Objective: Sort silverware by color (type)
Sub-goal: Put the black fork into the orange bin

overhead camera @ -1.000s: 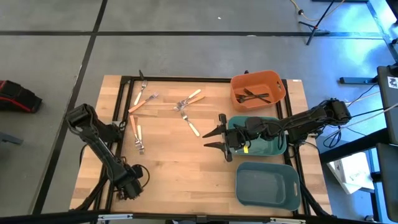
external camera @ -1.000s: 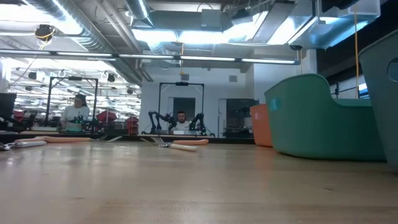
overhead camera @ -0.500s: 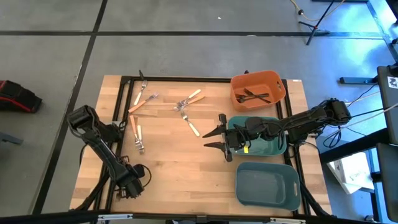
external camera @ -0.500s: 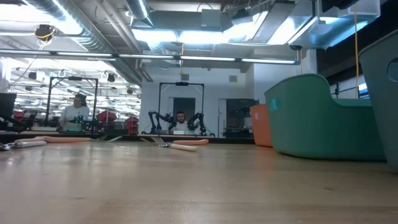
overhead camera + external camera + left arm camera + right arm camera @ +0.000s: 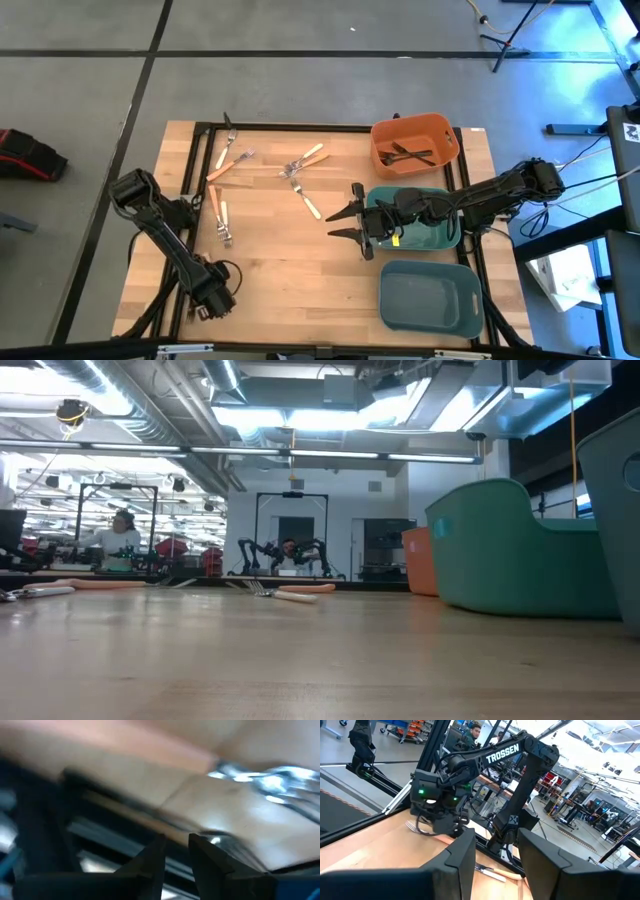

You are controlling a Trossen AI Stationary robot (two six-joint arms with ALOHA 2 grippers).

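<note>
While most of the silverware lies loose on the far-left part of the wooden surface (image 5: 280, 260), two dark forks (image 5: 408, 154) already rest inside the orange bin (image 5: 414, 142) at the far-right corner. The loose pieces form three groups: one cream-handled and one orange-handled fork (image 5: 229, 161) near the far-left edge, with a dark fork (image 5: 229, 126) on the frame rail beside them; a cluster of silver and orange-handled forks (image 5: 302, 160) toward the middle, one cream-handled fork (image 5: 305, 199) lying just nearer; and one orange-handled and one cream-handled fork at the left edge. In the low view, orange handles (image 5: 300, 592) show flat on the surface, well apart from the bins.

A teal bin (image 5: 420, 218) sits just nearer than the orange bin, and a grey-blue bin (image 5: 430, 297) sits nearer again along the right side.

The right pincer (image 5: 345, 222) extends over the teal bin's left rim, its fingers spread apart and holding nothing. The left pincer (image 5: 213, 300) hangs low at the near-left corner, over the frame rail; its fingers (image 5: 150, 862) stand slightly apart with nothing visible between them, and a blurred silver fork (image 5: 265, 777) lies beyond.
</note>
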